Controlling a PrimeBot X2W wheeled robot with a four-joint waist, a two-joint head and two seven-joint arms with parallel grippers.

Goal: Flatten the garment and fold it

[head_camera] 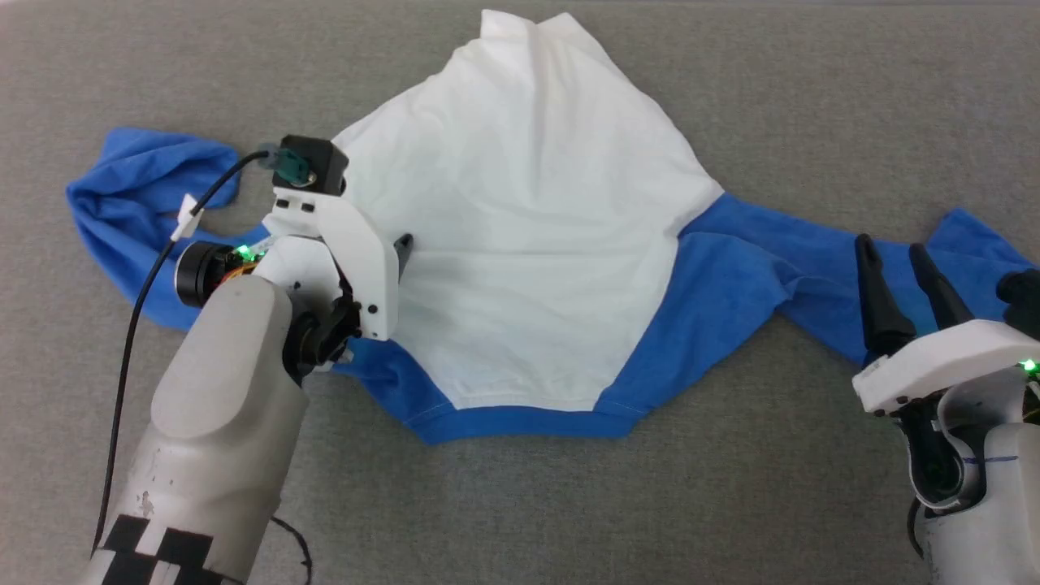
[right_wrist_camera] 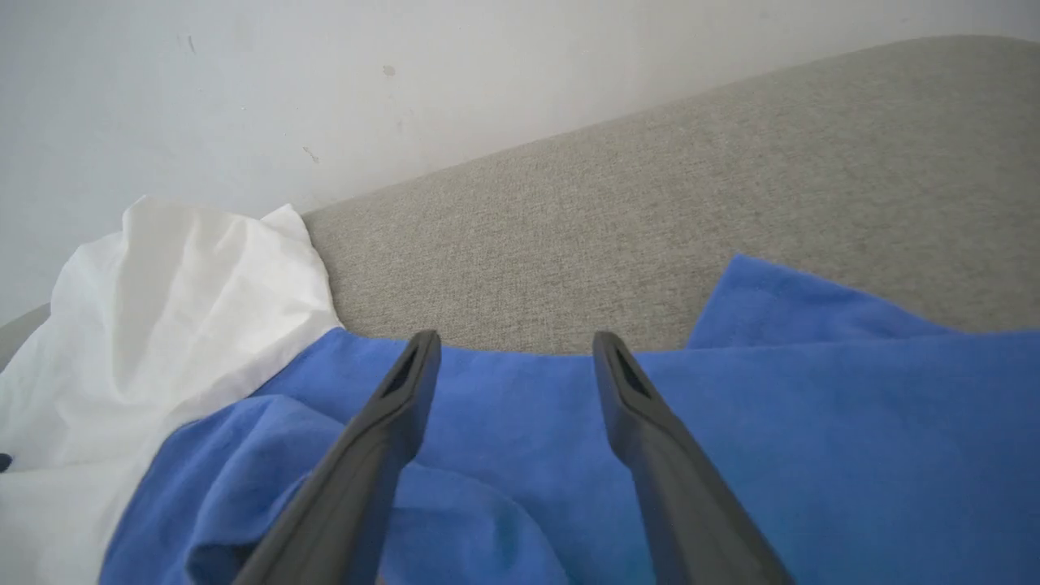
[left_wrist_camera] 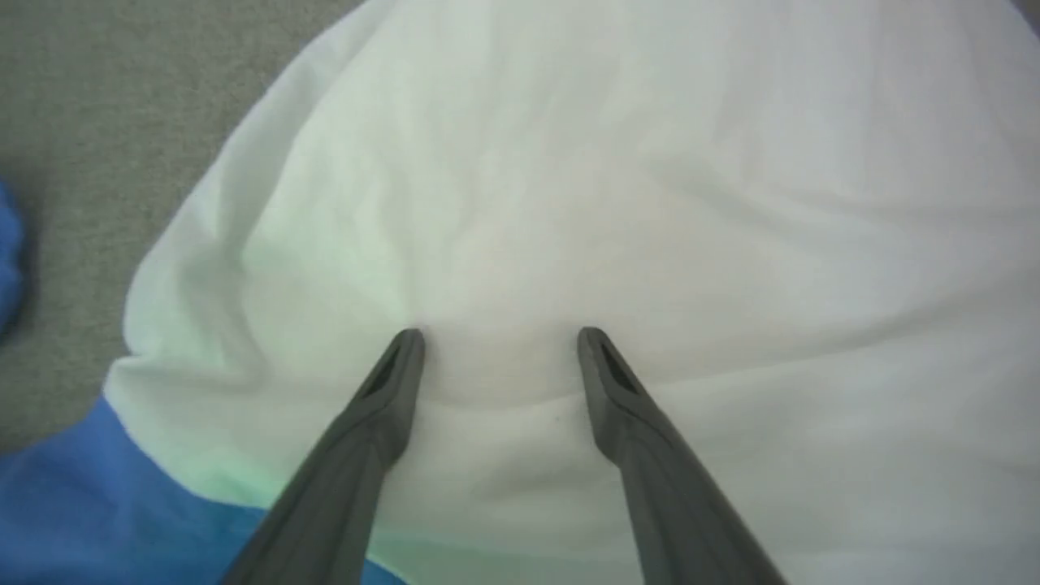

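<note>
The garment [head_camera: 528, 227] lies spread on the grey surface, white body in the middle, blue neck trim toward me, a blue sleeve running out to each side. The left sleeve [head_camera: 130, 195] is bunched in a loop; the right sleeve [head_camera: 772, 268] lies rumpled. My left gripper [left_wrist_camera: 501, 341] is open, its fingertips down on the white body [left_wrist_camera: 569, 203] near the left shoulder, nothing between them. In the head view one of its fingers [head_camera: 403, 244] shows past the wrist. My right gripper [head_camera: 894, 252] is open above the right sleeve [right_wrist_camera: 812, 439], holding nothing.
The grey fabric surface [head_camera: 812, 97] extends on all sides of the shirt, with a pale wall [right_wrist_camera: 325, 81] behind its far edge. A black cable [head_camera: 138, 301] runs along my left forearm.
</note>
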